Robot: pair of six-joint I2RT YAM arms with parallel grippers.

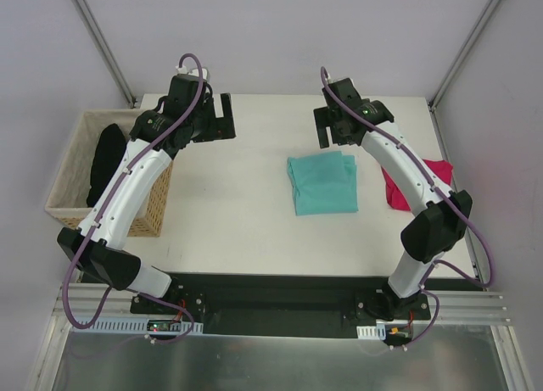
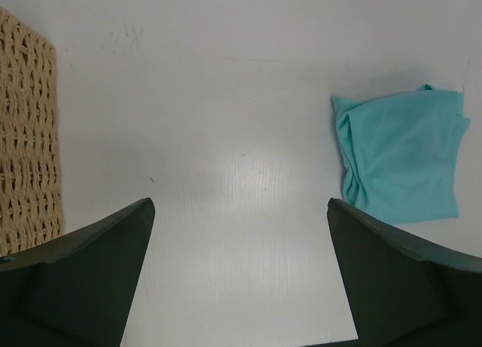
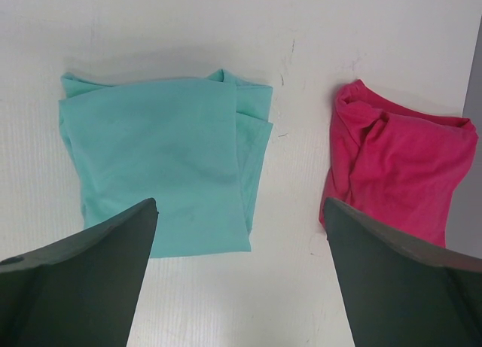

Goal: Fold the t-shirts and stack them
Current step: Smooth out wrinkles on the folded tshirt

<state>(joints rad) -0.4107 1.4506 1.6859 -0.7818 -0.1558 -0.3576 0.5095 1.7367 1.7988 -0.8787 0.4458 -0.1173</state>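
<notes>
Two arms (image 1: pixel 136 179) aloft over the table (image 1: pixel 237 213), elbows bent — left gripper (image 1: pixel 226 117) and right gripper (image 1: pixel 323 126) both wide apart, empty.

teal t-shirt (image 3: pixel 158 166): reading as soft matt cloth | pink t-shirt (image 3: pixel 399 174): looking equally soft and matt | basket (image 2: pixel 30 136): showing a rough tan weave | desk (image 2: pixel 241 98): appearing smooth, white, faintly glossy

A tan woven basket (image 1: pixel 75 158) (image 2: pixel 26 136) stands at the left edge of the white table (image 1: pixel 237 213) (image 2: pixel 226 136) (image 3: pixel 294 287), its weave open and coarse. Two slanted metal posts (image 1: pixel 102 43) rise from the far corners against pale grey walls (image 1: pixel 280 35). An aluminium rail (image 1: pixel 462 306) runs along the near edge.
</notes>
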